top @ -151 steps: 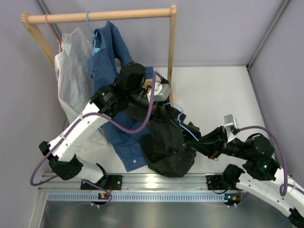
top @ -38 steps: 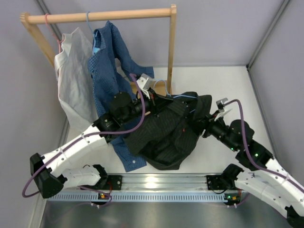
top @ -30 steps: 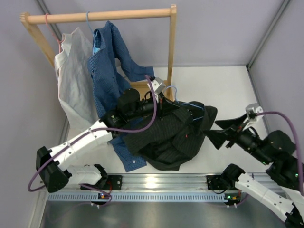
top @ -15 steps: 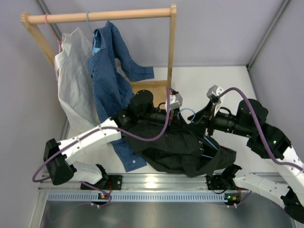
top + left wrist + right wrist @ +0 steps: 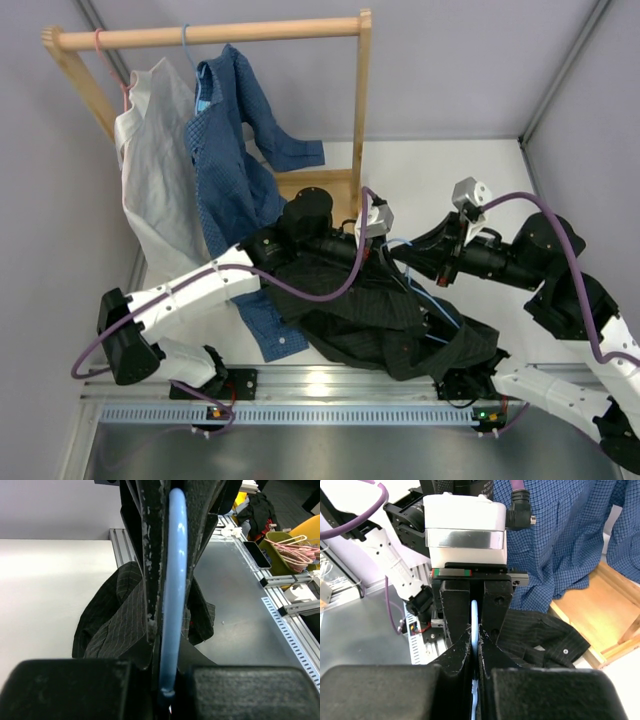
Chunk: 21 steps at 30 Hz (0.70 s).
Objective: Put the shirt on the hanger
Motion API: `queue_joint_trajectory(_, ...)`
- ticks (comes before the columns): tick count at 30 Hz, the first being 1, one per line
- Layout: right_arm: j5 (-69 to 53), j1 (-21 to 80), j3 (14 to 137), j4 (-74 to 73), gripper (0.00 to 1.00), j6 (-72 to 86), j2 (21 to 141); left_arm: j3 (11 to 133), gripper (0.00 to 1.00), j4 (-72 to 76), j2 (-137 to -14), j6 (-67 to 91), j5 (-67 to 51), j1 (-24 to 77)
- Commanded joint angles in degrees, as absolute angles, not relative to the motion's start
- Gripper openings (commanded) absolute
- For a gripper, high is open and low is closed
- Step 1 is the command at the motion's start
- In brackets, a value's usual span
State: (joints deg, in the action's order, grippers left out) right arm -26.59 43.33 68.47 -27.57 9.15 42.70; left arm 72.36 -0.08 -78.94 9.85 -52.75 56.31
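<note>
The left gripper (image 5: pixel 167 682) was pinched tight on the thin blue hanger (image 5: pixel 173 580). The right gripper (image 5: pixel 476 682) faced it nose to nose and was pinched tight on the hanger too. The black shirt (image 5: pixel 385 322) lay bunched under them on the table (image 5: pixel 480 180), near the front edge.

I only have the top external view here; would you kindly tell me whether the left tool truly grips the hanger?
Observer: Yes. The left wrist view shows the left tool shut on the light-blue hanger.
Operator: Thank you. And the right tool?
Observer: The right wrist view shows the right tool shut on the same rod, meeting the left tool tip to tip.
</note>
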Motion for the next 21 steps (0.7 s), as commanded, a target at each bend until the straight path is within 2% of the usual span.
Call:
queue_joint_trajectory(1, -25.6, 43.2, 68.0, -22.9, 0.0, 8.9, 41.7, 75.2, 0.0, 0.4, -77.5, 8.5, -52.5, 56.3)
queue_joint_trajectory(2, -24.6, 43.1, 67.7, -23.1, 0.0, 8.9, 41.5, 75.4, 0.09, 0.3, -77.2, 8.3, -51.3, 56.3)
queue_joint_trajectory(3, -22.0, 43.1, 67.4, -23.2, 0.0, 8.8, 40.7, 75.6, 0.26, -2.2, -76.3, 8.0, -47.3, 56.3)
queue_joint_trajectory(4, -20.8, 43.1, 67.2, -23.5, 0.0, 8.7, 40.3, 75.8, 0.53, -3.0, -75.7, 7.8, -43.3, 56.3)
queue_joint_trajectory(5, -19.8, 43.1, 67.0, -23.6, 0.0, 8.4, 39.9, 75.8, 0.98, -3.8, -74.8, 7.9, -39.0, 56.3)
queue_joint_trajectory(9, -14.8, 43.2, 67.1, -25.4, 0.0, 8.0, 38.3, 74.7, 0.98, -7.1, -69.5, 6.2, -19.5, 56.3)
queue_joint_trajectory(12, -10.8, 43.2, 68.2, -26.5, 0.0, 8.2, 37.0, 69.6, 0.98, -7.7, -63.2, 6.4, 0.6, 56.3)
queue_joint_trajectory(13, -10.2, 43.1, 68.6, -27.0, 0.0, 8.2, 36.7, 67.7, 0.98, -8.0, -59.6, 8.6, 12.2, 56.3)
queue_joint_trajectory(14, -9.8, 43.1, 68.9, -27.1, 0.0, 8.2, 36.2, 65.5, 0.98, -7.9, -57.8, 9.7, 16.7, 56.3)
queue_joint_trajectory(17, -9.5, 43.1, 70.7, -28.5, 0.0, 8.0, 35.4, 56.4, 0.98, -7.7, -52.0, 13.3, 23.5, 56.2)
queue_joint_trajectory(21, -10.4, 43.1, 73.7, -30.6, 0.0, 7.6, 35.6, 48.5, 0.98, -5.0, -48.7, 15.1, 21.9, 56.2)
